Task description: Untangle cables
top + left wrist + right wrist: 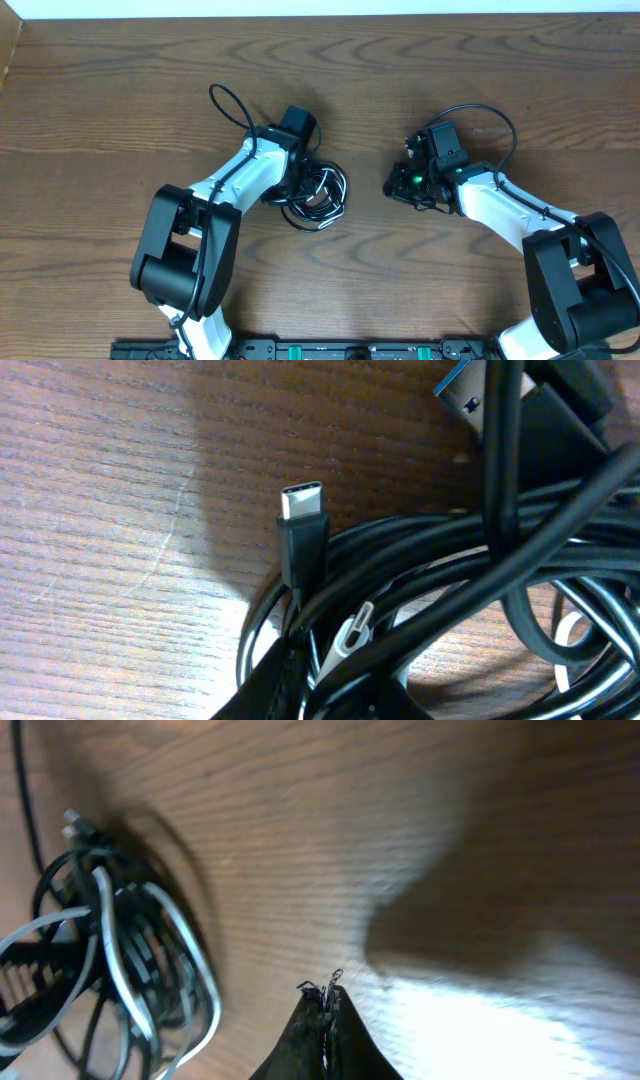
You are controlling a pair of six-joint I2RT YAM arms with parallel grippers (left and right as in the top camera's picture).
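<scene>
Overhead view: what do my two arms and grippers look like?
Both have white links and black joints: left arm, right arm. A black wire loops off each wrist. A green light glows near the right wrist. The right gripper has dark tapered fingers.

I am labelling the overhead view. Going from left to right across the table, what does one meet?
left arm's shoulder → cables → right gripper → right arm's shoulder
</scene>
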